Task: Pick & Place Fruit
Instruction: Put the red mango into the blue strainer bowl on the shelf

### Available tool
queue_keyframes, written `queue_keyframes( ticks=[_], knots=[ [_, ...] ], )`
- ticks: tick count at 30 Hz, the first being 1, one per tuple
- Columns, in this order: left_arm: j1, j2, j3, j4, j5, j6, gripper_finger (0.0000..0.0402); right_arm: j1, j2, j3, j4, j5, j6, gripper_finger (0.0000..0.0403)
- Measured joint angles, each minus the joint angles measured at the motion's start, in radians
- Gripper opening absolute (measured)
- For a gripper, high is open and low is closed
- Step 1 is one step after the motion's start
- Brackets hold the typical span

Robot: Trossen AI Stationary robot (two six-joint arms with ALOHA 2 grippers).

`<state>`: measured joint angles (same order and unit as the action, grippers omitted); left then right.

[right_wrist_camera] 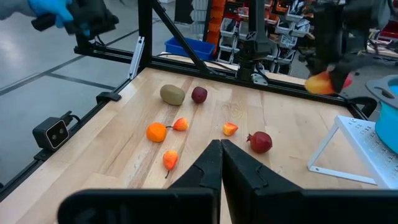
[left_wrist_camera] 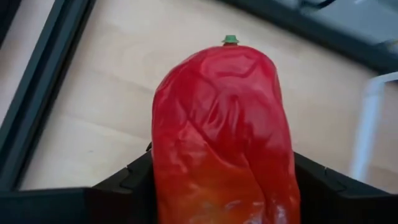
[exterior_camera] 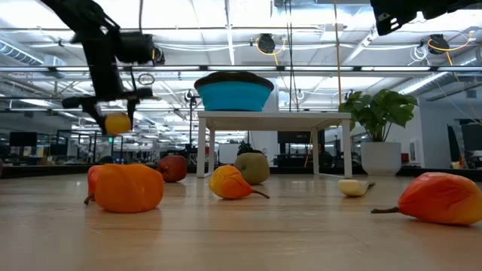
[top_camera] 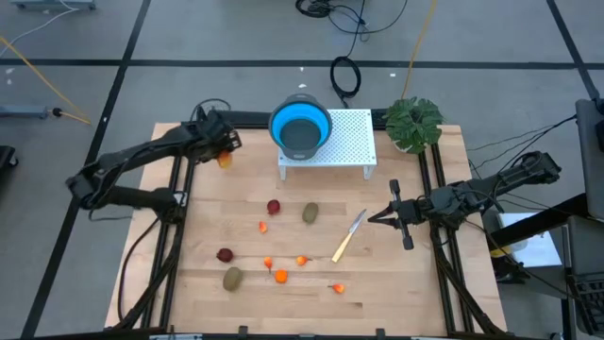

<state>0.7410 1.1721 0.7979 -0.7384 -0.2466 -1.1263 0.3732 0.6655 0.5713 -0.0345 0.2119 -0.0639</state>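
Note:
An oblong red-yellow fruit (left_wrist_camera: 224,124) hangs above the table's far left corner, with my left gripper (top_camera: 225,151) shut on it. The other fruit lie on the wooden table: two dark red round ones (top_camera: 273,207) (top_camera: 225,255), two brown-green ovals (top_camera: 310,213) (top_camera: 232,278) and several tiny orange ones (top_camera: 280,276). My right gripper (top_camera: 371,218) waits shut at the table's right, above the knife's tip. My left gripper pinches the oblong fruit between its two fingers (left_wrist_camera: 134,180), on its two long sides (left_wrist_camera: 163,174). The fingers slant down from the table's left side. The fruit's green-tipped end (left_wrist_camera: 231,40) points away from the gripper. The fruit (exterior_camera: 117,123) is lifted clear of the table.
A blue bowl (top_camera: 301,127) sits on a white perforated stand (top_camera: 349,142) at the far middle. A leafy plant (top_camera: 413,121) stands at the far right. A yellow-handled knife (top_camera: 348,236) lies right of centre. Black frame rails run along both table sides.

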Motion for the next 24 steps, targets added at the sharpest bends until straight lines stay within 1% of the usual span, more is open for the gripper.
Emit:
queue_keyframes(
  ticks=[4, 7, 10, 14, 19, 24],
  knots=[
    [-0.002, -0.116, 0.000, 0.065, 0.008, 0.005, 0.0227, 0.000, 0.000, 0.000, 0.000, 0.000, 0.000, 0.0000],
    [-0.003, -0.193, 0.000, 0.177, 0.066, 0.087, 0.0235, 0.000, 0.000, 0.000, 0.000, 0.000, 0.000, 0.0000],
    [-0.003, -0.257, 0.000, 0.312, 0.163, 0.169, 0.0242, 0.000, 0.000, 0.000, 0.000, 0.000, 0.000, 0.0000],
    [-0.003, -0.312, 0.002, 0.498, 0.277, 0.239, 0.0239, 0.000, 0.000, 0.000, 0.000, 0.000, 0.000, 0.0000],
    [-0.003, -0.337, 0.002, 0.722, 0.447, 0.344, 0.0227, 0.000, 0.000, 0.000, 0.000, 0.000, 0.000, 0.0000],
    [-0.018, -0.333, 0.002, 0.950, 0.621, 0.413, 0.0238, 0.000, 0.000, 0.000, 0.000, 0.000, -0.002, 0.0000]
  ],
)
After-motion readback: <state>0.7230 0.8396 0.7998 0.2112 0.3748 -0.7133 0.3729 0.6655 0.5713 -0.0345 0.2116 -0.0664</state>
